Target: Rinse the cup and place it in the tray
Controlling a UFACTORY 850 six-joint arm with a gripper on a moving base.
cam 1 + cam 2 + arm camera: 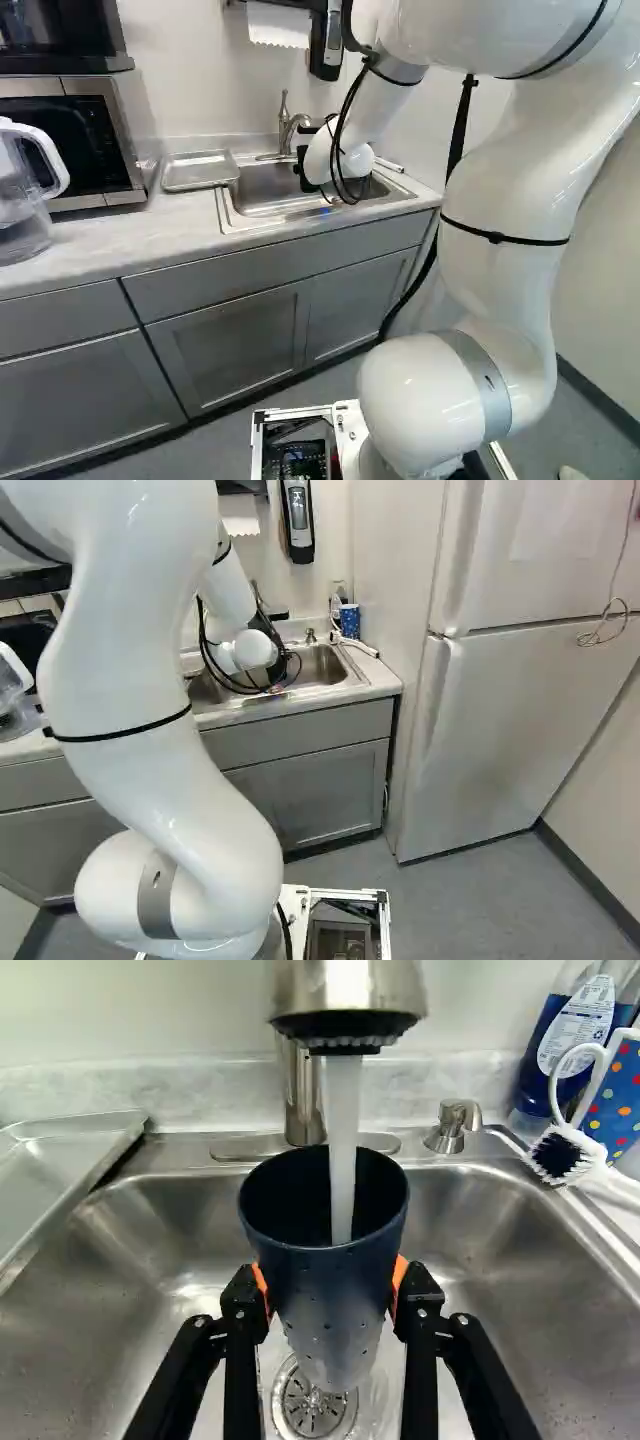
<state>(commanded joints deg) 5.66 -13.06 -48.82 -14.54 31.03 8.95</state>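
Note:
At the sink in the left base view, my gripper [303, 168] is mostly hidden behind the white wrist. In the wrist view the gripper [332, 1295] is shut on a dark blue cup [330, 1270], an orange pad against each side. The cup stands mouth up over the drain, and water [343, 1150] runs from the faucet [347, 1000] into it. A metal tray [60, 1165] lies on the counter beside the sink, and shows too in the left base view as a flat tray [200, 170].
The steel sink [480, 1260] surrounds the cup. Across from the tray, beside the basin, are a scrub brush [560, 1155], a blue soap bottle [570, 1040] and a dotted cup [618, 1095]. A pitcher [22, 190] stands by the microwave [75, 140]. A refrigerator [500, 710] stands right.

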